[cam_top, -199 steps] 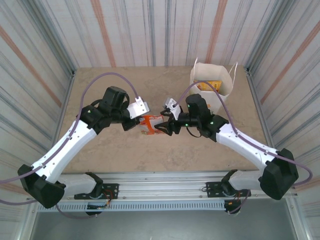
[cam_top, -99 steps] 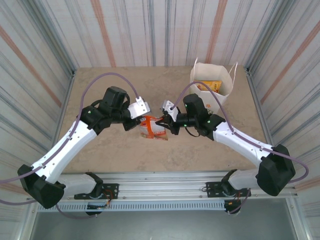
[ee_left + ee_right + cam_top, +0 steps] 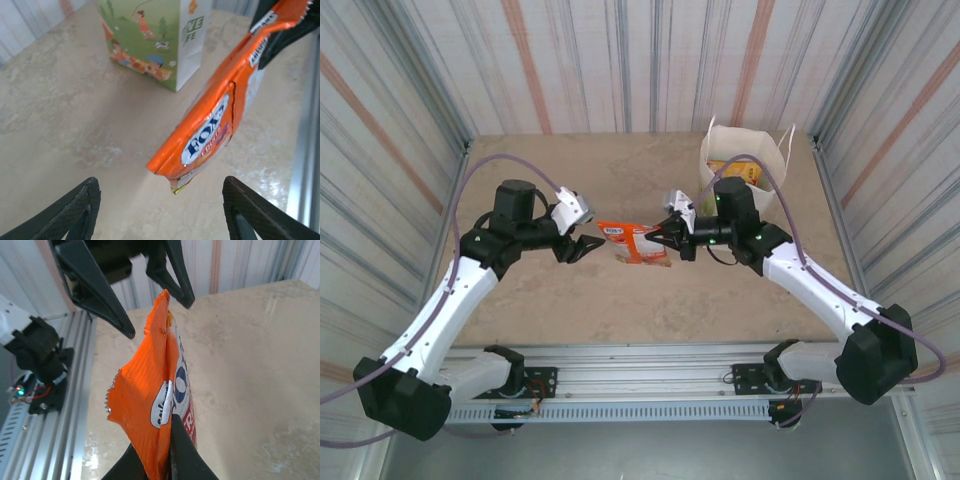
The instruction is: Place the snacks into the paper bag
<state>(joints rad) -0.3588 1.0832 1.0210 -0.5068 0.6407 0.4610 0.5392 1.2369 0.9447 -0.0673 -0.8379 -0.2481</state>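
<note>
- orange snack packet: it hangs over the middle of the table, apparently lifted off the surface. The right gripper pinches its right end, fingers pressed together on the foil.
- left gripper: it sits just beside the packet's free left end and does not touch it. Its fingers are spread wide, one to each side.
- Open room: bare tabletop lies all round the packet. Corrugated walls close the left, far and right edges, and an aluminium rail runs along the near edge.
- white paper bag: it stands upright in the far right corner, close to the right wall, with its mouth facing up. In the top view the right arm's wrist overlaps its near side.
- Long axis: from above, the packet runs left to right, from the right gripper towards the left one. In the left wrist view it slopes down from the gripped end to a free lower corner, with its logo side facing that camera.
- Hard to make out: the gripped end is covered by the right fingers, and the white oval logo reads only in part. The bag's top is cut off in the left wrist view. A yellow packet shows inside the bag, but the rest of the interior cannot be made out.
</note>
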